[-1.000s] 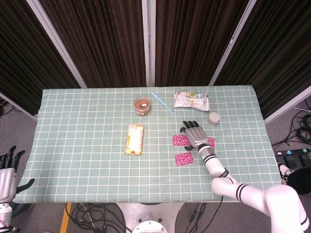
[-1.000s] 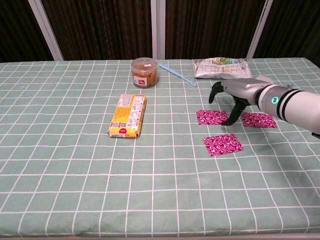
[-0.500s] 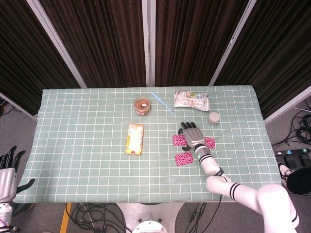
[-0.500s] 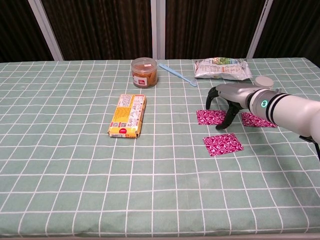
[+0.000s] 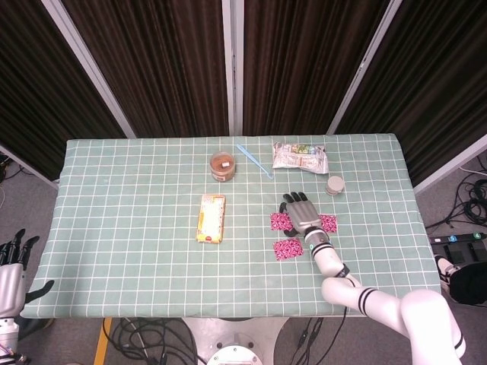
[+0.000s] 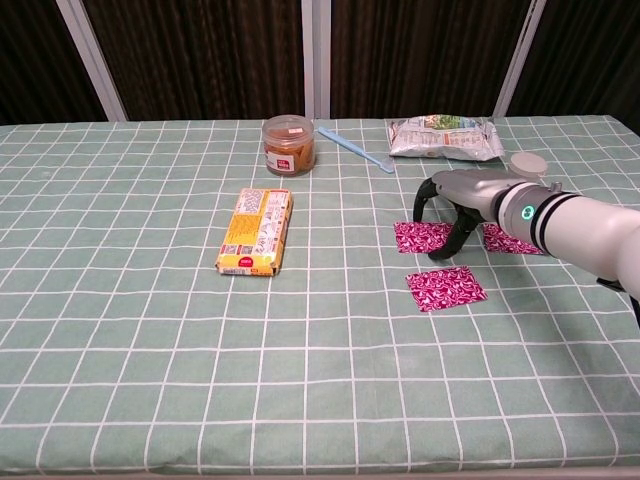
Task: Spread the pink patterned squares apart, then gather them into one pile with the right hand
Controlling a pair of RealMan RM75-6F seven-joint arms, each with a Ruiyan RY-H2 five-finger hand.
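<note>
Three pink patterned squares lie apart on the green checked cloth. The left square [image 5: 279, 220] [image 6: 420, 237] is under my right hand [image 5: 302, 212] [image 6: 456, 203]. That hand arches over it with fingers apart, tips down at the square's far and near edges and holding nothing. The right square [image 5: 329, 223] [image 6: 512, 239] lies partly hidden behind the hand and wrist. The near square [image 5: 288, 249] [image 6: 446, 287] lies by itself, closer to me. My left hand [image 5: 12, 261] hangs off the table's near left corner, fingers apart and empty.
A yellow box [image 5: 211, 217] [image 6: 256, 231] lies left of centre. A brown jar [image 5: 222, 165] [image 6: 289, 145], a blue stick [image 5: 255, 160] [image 6: 356, 148], a snack bag [image 5: 300, 157] [image 6: 443, 137] and a small white cap [image 5: 334, 185] [image 6: 527, 165] sit towards the far side.
My right hand has shifted a little to the left and drawn in over the left square. The squares and my left hand have barely moved.
</note>
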